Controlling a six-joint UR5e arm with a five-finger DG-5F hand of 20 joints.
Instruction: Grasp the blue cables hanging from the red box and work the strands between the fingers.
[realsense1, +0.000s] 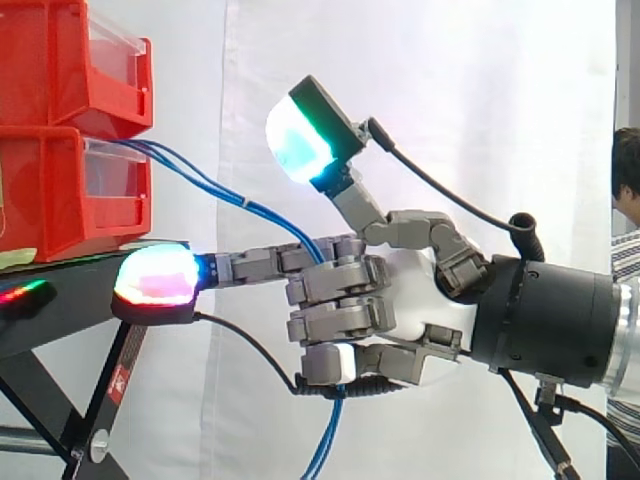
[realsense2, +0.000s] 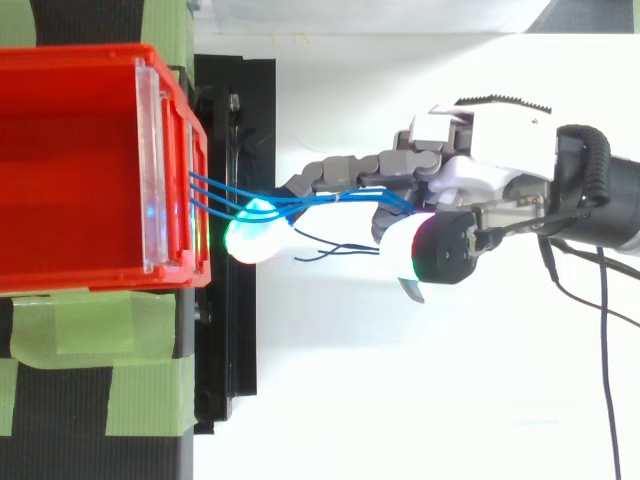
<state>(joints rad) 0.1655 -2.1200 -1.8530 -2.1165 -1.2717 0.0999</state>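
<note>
Side view: hand (realsense1: 420, 300) curled round the blue cables (realsense1: 185, 165), thumb raised at 11 o'clock. Cables run from red box (realsense1: 50, 190) at 9 o'clock, through its grip, out at 6 o'clock. Grasp looks done; strand-working left to do.

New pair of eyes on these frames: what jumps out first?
The hand at the centre of the side view, its curled fingers closed round the blue cables that run out of the lower red bin at left. Next, its glowing pads: pink on the finger stretched toward the bin, cyan-green on the one raised above.
</note>
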